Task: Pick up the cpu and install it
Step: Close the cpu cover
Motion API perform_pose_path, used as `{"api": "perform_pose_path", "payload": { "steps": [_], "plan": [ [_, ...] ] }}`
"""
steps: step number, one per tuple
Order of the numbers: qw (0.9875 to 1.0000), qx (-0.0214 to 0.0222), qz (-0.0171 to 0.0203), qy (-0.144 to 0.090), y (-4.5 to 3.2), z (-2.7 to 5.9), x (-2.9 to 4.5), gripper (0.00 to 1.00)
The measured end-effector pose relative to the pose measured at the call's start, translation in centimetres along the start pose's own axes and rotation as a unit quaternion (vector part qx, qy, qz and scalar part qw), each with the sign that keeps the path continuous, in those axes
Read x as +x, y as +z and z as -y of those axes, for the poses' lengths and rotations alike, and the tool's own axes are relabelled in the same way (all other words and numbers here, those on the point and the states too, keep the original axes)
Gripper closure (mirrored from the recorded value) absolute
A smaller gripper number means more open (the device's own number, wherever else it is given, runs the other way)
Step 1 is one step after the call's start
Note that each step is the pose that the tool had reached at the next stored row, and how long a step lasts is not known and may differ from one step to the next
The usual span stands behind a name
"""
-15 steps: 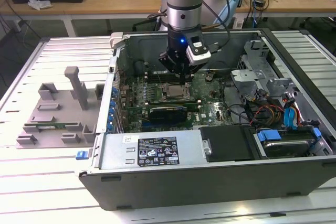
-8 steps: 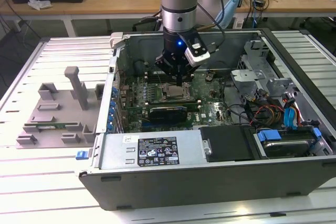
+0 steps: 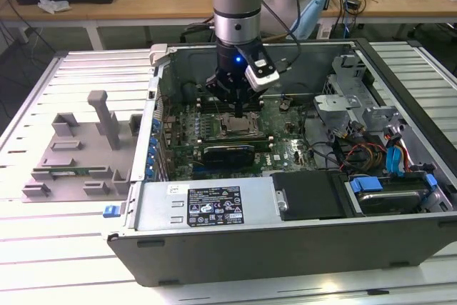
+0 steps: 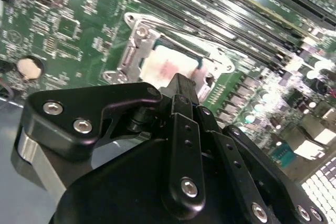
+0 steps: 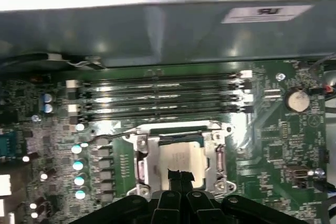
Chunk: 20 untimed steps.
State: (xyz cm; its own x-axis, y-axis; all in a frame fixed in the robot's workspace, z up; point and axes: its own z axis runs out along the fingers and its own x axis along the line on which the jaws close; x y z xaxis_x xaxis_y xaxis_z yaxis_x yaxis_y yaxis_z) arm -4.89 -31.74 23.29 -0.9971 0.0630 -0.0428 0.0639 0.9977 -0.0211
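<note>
The cpu [image 5: 178,157] is a flat silver square lying inside the metal-framed socket [image 5: 140,156] on the green motherboard. It also shows in the second wrist view as the cpu [image 4: 164,62] and, small, in the exterior view as the cpu [image 3: 240,126]. My gripper [image 5: 179,177] hangs straight over it, its two black fingertips pressed together at the chip's near edge. In the exterior view the gripper [image 3: 238,109] reaches down into the open computer case. In the second wrist view the gripper [image 4: 181,85] sits just above the chip, and I cannot tell whether it touches.
Memory slots [image 5: 163,95] run beside the socket, with the case wall [image 5: 157,30] beyond them. A coin battery [image 5: 297,99] sits on the board. The case holds a power supply [image 3: 207,205], a drive cage [image 3: 357,98] and cables [image 3: 385,155]. A grey fixture [image 3: 78,155] lies on the table.
</note>
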Motion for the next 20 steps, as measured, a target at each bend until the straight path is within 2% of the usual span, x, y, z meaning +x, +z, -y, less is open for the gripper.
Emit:
{"api": "perform_pose_path", "payload": {
  "steps": [4, 7, 9, 10, 13, 20],
  "plan": [
    [1.0000, 0.0000, 0.0005, 0.000, -0.01, 0.11, 1.70, 0.89],
    [1.0000, -0.0001, 0.0010, 0.000, 0.15, 0.14, 2.37, 0.89],
    [1.0000, -0.0001, 0.0010, -0.002, 0.77, 0.13, 2.40, 0.89],
    [1.0000, -0.0003, 0.0011, -0.004, 1.45, 0.10, 2.27, 0.89],
    [1.0000, -0.0003, 0.0011, -0.004, 2.50, 0.08, 2.29, 0.89],
    [0.9999, -0.0006, 0.0012, -0.016, 2.87, -0.08, 2.01, 0.89]
  ]
}}
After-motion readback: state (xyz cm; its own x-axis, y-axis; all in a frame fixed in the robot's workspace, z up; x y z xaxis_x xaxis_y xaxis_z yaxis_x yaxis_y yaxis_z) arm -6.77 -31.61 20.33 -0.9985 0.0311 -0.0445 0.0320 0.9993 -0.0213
